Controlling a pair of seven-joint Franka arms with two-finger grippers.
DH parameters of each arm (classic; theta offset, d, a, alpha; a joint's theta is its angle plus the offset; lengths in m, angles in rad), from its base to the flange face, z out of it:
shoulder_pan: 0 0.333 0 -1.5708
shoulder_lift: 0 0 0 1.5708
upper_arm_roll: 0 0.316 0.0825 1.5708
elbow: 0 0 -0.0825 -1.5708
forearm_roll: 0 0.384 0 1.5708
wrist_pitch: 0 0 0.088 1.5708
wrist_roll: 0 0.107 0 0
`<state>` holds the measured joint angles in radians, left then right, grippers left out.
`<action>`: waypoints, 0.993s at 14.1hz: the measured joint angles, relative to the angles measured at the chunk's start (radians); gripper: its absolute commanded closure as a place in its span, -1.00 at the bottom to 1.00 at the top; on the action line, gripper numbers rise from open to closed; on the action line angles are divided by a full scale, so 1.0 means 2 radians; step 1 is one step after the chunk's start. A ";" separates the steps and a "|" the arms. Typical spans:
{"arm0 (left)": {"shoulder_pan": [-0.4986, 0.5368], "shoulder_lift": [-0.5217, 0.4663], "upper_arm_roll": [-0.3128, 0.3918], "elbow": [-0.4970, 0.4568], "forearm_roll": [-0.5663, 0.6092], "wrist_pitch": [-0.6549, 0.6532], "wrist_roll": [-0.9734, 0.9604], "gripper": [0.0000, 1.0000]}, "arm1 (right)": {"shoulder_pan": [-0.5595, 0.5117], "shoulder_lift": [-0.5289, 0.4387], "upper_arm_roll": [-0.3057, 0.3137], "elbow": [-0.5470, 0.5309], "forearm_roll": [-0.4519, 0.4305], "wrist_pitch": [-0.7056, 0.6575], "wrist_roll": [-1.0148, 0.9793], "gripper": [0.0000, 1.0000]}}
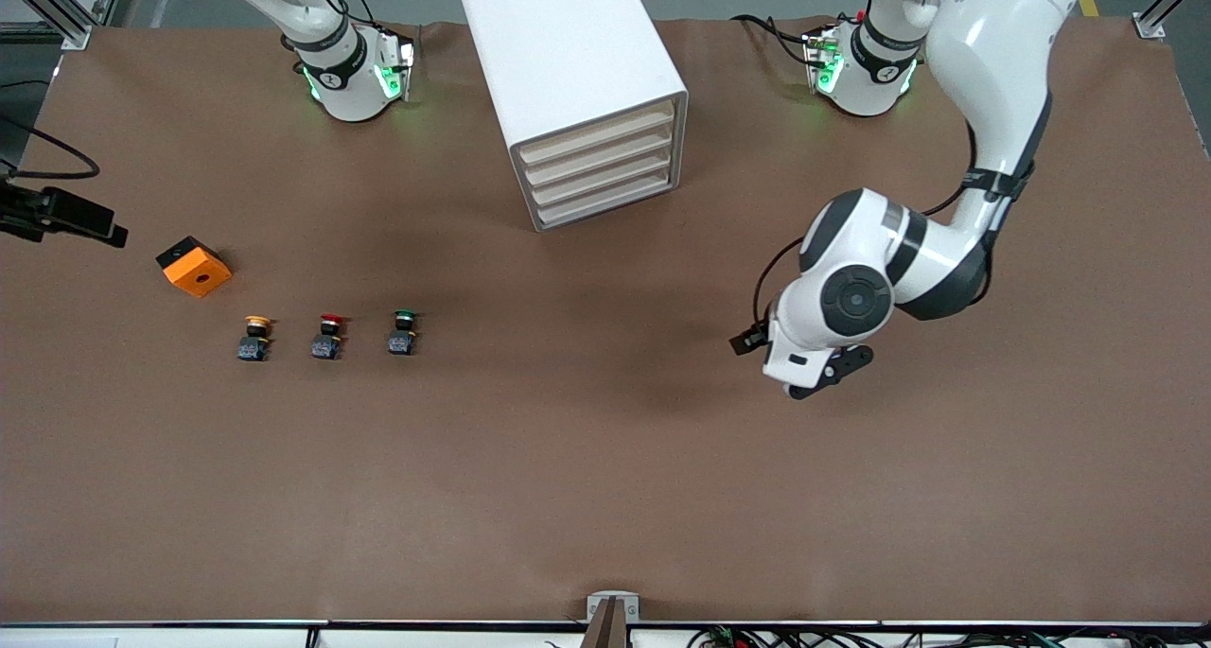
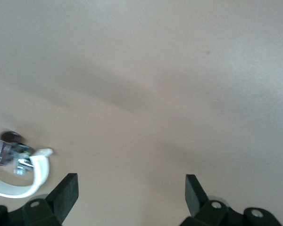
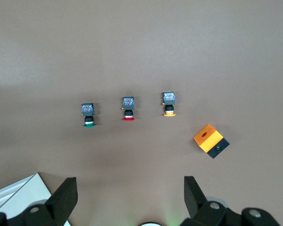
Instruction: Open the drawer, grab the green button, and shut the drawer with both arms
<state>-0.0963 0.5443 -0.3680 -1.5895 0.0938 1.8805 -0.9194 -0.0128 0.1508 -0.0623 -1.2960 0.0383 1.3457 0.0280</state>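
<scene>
From the front camera, the tall white box cabinet stands mid-table near the bases, its four shallow beige-fronted drawers all shut and facing down toward the camera, angled slightly to the left arm's end. The left gripper hangs over bare brown table toward the left arm's end, nearer the camera than the cabinet — so the drawer fronts lie up-table from it, with nothing between. The small green-capped push button stands on the open table toward the right arm's end, last in a row with the red-capped button and the yellow-capped button; an orange block with a black base lies just farther up. The right gripper itself can only partly be made out here.

The left wrist view shows its black fingers spread wide and empty over the mat, with a white curved part and a small dark-and-clear piece at the lower left.

The right wrist view — fingers likewise wide and empty — looks down on the green button, its neighbours and a corner of the cabinet. The right arm appears better placed for the button, the left for the drawer.
</scene>
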 measured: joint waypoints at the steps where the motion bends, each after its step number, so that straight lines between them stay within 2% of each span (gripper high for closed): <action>1: 0.009 -0.008 0.000 0.000 0.000 -0.011 0.019 -1.00 | -0.001 -0.010 0.000 -0.004 0.000 -0.003 0.001 -1.00; 5: 0.047 -0.047 0.000 -0.010 0.000 -0.038 0.096 -1.00 | -0.003 -0.041 0.000 -0.021 0.000 -0.012 0.004 -1.00; 9: 0.074 -0.101 0.001 -0.047 0.000 -0.046 0.171 -1.00 | -0.003 -0.050 0.001 -0.028 0.000 -0.014 0.009 -1.00; 11: 0.067 -0.126 0.015 -0.071 0.000 -0.047 0.191 -1.00 | -0.003 -0.050 0.003 -0.032 0.000 -0.011 0.021 -1.00; 14: 0.038 -0.155 0.063 -0.100 0.000 -0.047 0.236 -1.00 | -0.003 -0.050 0.004 -0.039 0.000 -0.009 0.026 -1.00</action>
<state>-0.0210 0.2343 -0.2419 -1.7900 0.0947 1.7870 -0.4477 -0.0188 0.0511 -0.0544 -1.3745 0.0379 1.3270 0.0802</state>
